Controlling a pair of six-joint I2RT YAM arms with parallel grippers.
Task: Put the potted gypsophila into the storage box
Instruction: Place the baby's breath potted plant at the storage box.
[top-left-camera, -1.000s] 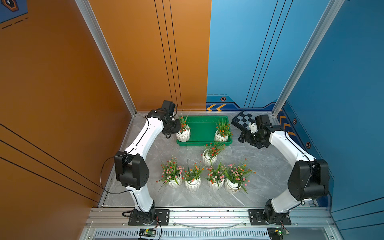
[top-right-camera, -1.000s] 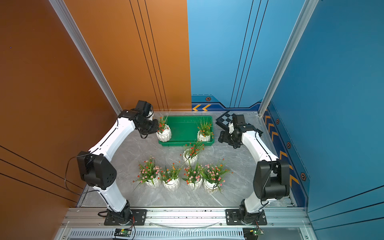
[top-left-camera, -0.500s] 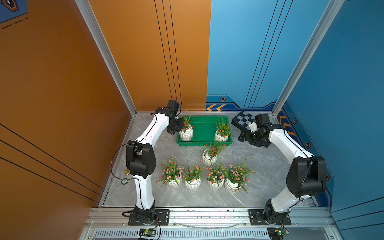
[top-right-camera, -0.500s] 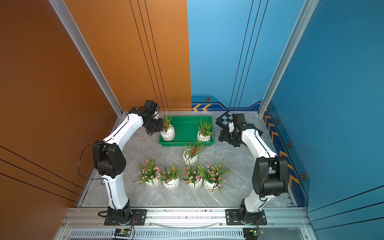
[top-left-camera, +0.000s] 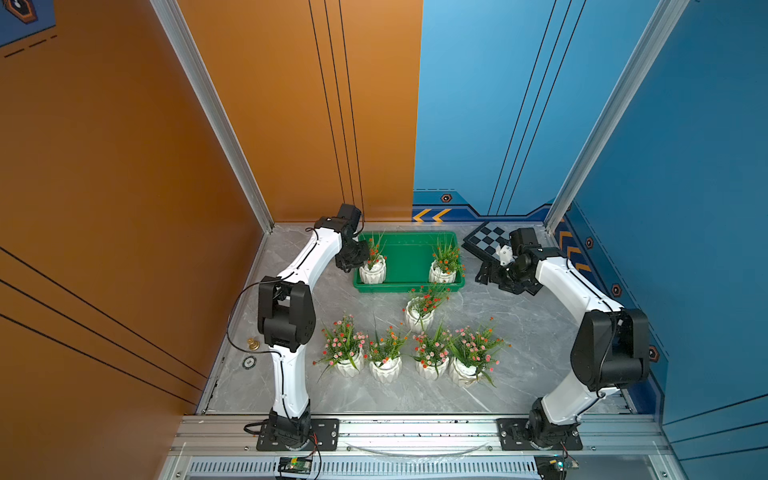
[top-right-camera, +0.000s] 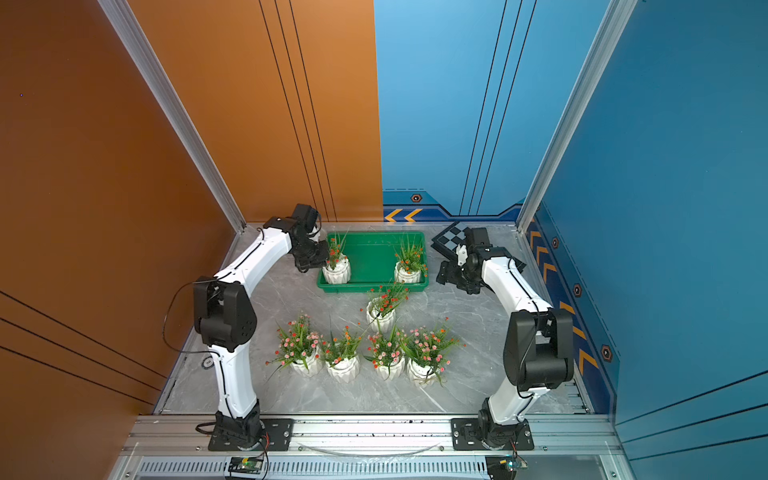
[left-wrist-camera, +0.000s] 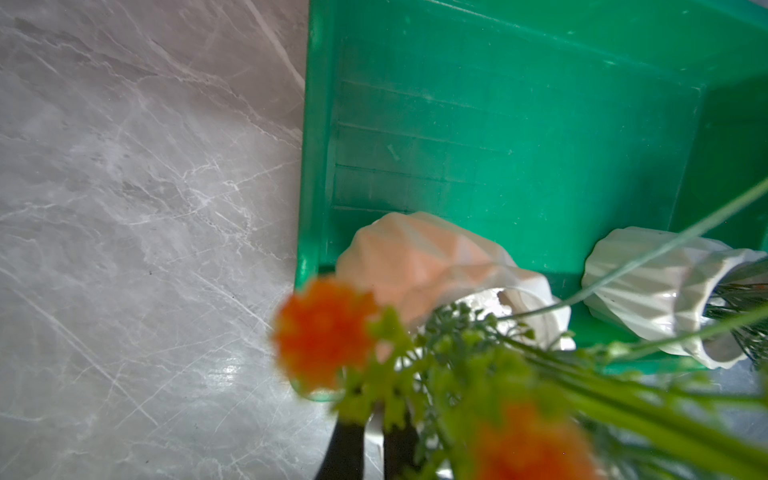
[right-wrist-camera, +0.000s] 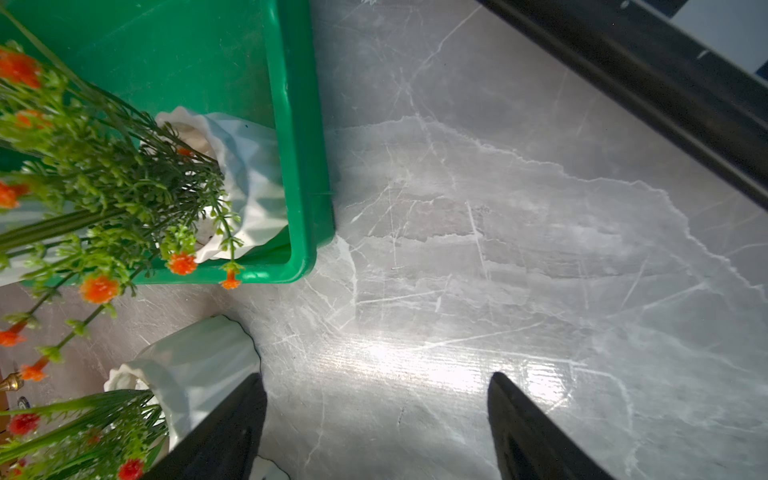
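Observation:
The storage box (top-left-camera: 407, 287) is a shallow green tray at the back of the table. Two potted gypsophila stand in it: one at its left end (top-left-camera: 372, 270) and one at its right end (top-left-camera: 442, 272). My left gripper (top-left-camera: 360, 259) is shut on the left pot's sprigs. In the left wrist view that pot (left-wrist-camera: 424, 266) sits in the box's corner (left-wrist-camera: 498, 124), and blurred orange flowers hide most of the left gripper (left-wrist-camera: 374, 424). My right gripper (right-wrist-camera: 376, 376) stands open over bare table, right of the box (right-wrist-camera: 299, 166). Several more pots stand in front, the nearest to the box (top-left-camera: 419, 316).
A black-and-grey chequered board (top-left-camera: 486, 243) lies flat at the back right, behind my right gripper (top-left-camera: 484, 274). Several pots form a row near the front (top-left-camera: 385, 368). A small brass object (top-left-camera: 252, 344) lies by the left wall. Walls close in on three sides.
My left arm has swung in towards the box, and the pot in its grip has shifted slightly right, into the box's left end. The right gripper has stayed open and almost still.

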